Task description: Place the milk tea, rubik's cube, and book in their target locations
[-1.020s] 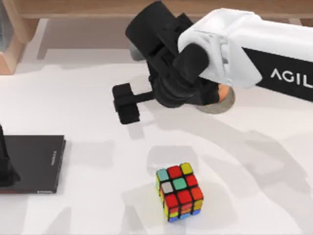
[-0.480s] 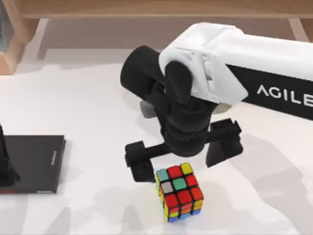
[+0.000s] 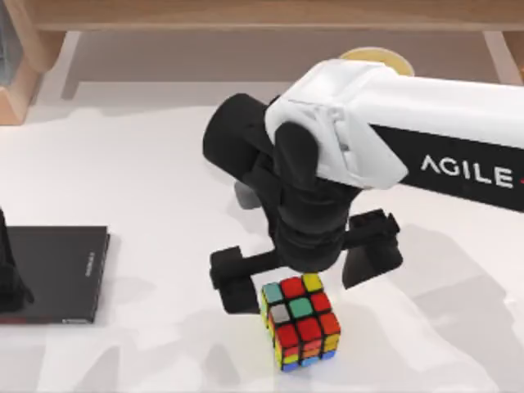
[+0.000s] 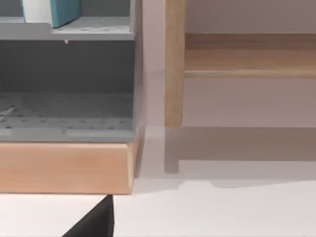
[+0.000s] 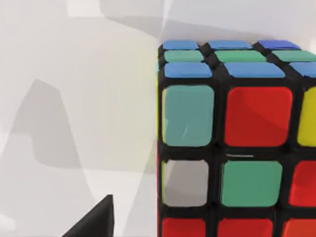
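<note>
The right gripper (image 3: pixel 307 270) hangs with black fingers (image 3: pixel 232 278) spread wide just beyond the small multicoloured black-edged rubik's cube (image 3: pixel 300 321) on the white tabletop (image 3: pixel 147 164); the cube sits untouched, nearer than both fingers.

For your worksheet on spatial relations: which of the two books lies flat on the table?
The thin black book, at the table's left edge. The teal book sits up on a grey shelf instead.
</note>
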